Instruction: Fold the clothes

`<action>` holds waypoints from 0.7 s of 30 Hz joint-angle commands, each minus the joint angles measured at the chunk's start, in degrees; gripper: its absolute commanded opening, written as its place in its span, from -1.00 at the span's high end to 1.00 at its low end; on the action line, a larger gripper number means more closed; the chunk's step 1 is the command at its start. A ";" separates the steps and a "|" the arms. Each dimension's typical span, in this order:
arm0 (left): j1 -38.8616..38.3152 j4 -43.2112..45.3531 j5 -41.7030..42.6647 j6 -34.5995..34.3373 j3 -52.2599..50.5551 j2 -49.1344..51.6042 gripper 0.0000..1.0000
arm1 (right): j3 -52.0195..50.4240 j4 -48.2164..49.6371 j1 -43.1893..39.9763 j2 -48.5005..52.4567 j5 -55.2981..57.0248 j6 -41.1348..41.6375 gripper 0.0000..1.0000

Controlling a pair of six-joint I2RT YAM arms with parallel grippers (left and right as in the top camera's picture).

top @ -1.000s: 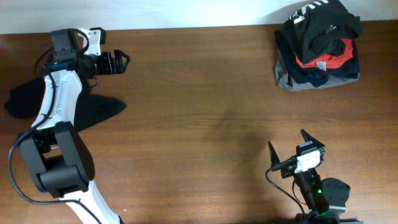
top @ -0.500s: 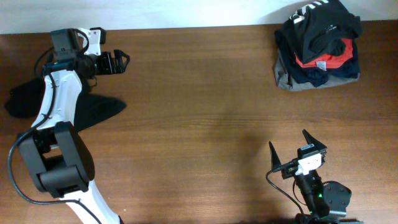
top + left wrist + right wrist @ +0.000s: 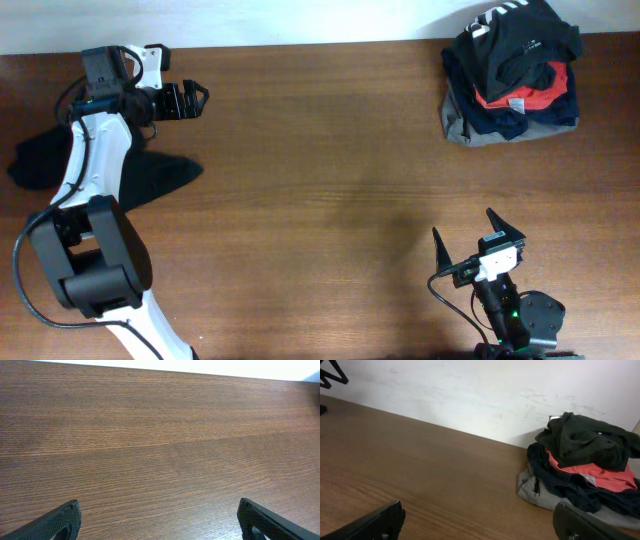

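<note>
A heap of clothes (image 3: pixel 510 70) lies at the table's far right: a black T-shirt with white lettering (image 3: pixel 520 35) on top, orange, navy and grey garments under it. It also shows in the right wrist view (image 3: pixel 580 465). Another dark garment (image 3: pixel 150 178) lies at the left edge, partly under the left arm. My left gripper (image 3: pixel 200 100) is open and empty at the far left, over bare wood (image 3: pixel 160 460). My right gripper (image 3: pixel 465 238) is open and empty near the front right, facing the heap.
The brown wooden table (image 3: pixel 320 180) stretches between the two arms. A white wall (image 3: pixel 470 395) stands behind the far edge. The right arm's base (image 3: pixel 520 315) sits at the front edge.
The right gripper has barely moved. The left arm and the clothes have not moved.
</note>
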 commanded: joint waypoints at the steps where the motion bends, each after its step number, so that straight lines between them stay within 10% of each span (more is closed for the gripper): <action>1: -0.11 -0.50 -0.02 -0.48 0.63 -1.38 -0.99 | -0.26 -0.31 -0.39 -0.59 -0.28 0.48 -0.97; 13: -3.50 -7.96 -10.91 5.05 -1.90 -23.89 -0.99 | -0.26 -0.31 -0.39 -0.59 -0.28 0.48 -0.97; 21: -4.39 5.25 -17.25 5.55 -25.99 -44.85 -0.99 | -0.26 -0.31 -0.39 -0.59 -0.28 0.48 -0.97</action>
